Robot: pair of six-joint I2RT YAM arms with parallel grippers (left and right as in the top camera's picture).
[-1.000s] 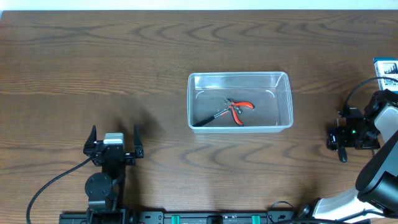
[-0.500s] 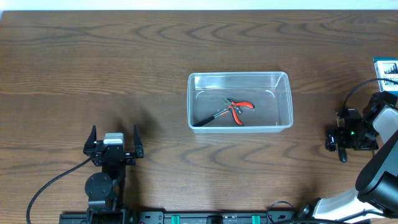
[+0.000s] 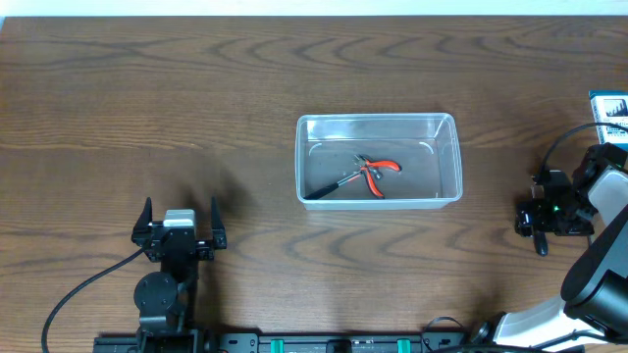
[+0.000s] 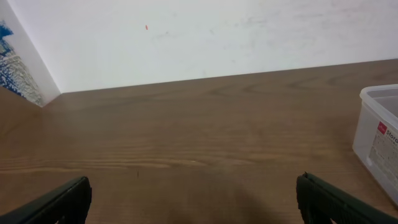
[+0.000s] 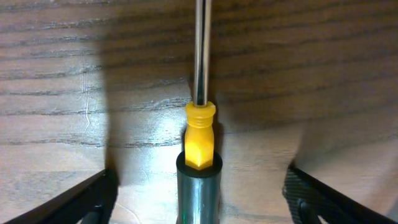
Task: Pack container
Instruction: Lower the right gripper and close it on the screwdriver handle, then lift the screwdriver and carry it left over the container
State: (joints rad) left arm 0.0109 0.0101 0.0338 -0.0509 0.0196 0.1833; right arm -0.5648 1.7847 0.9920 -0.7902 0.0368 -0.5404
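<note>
Between the spread fingers [image 5: 81, 198] of the right gripper [image 5: 199, 194] lies a screwdriver [image 5: 200, 140], its yellow collar and grey handle nearest and its steel shaft pointing away along the table [image 5: 311, 74]. The jaws stand released, one on each side of the handle, neither touching it. To grasp well, I judge the gripper should sink until the pads flank the thick handle, not the thin shaft. It should keep centred so both pads meet the handle together, then close firmly, since a round handle can roll or twist out of a skewed pinch. Leftward, well apart, the container [image 3: 379, 120] sits mid-table with orange pliers [image 3: 373, 175] already inside. The left gripper [image 3: 180, 224] hangs open and empty near the front left edge, far from both.
</note>
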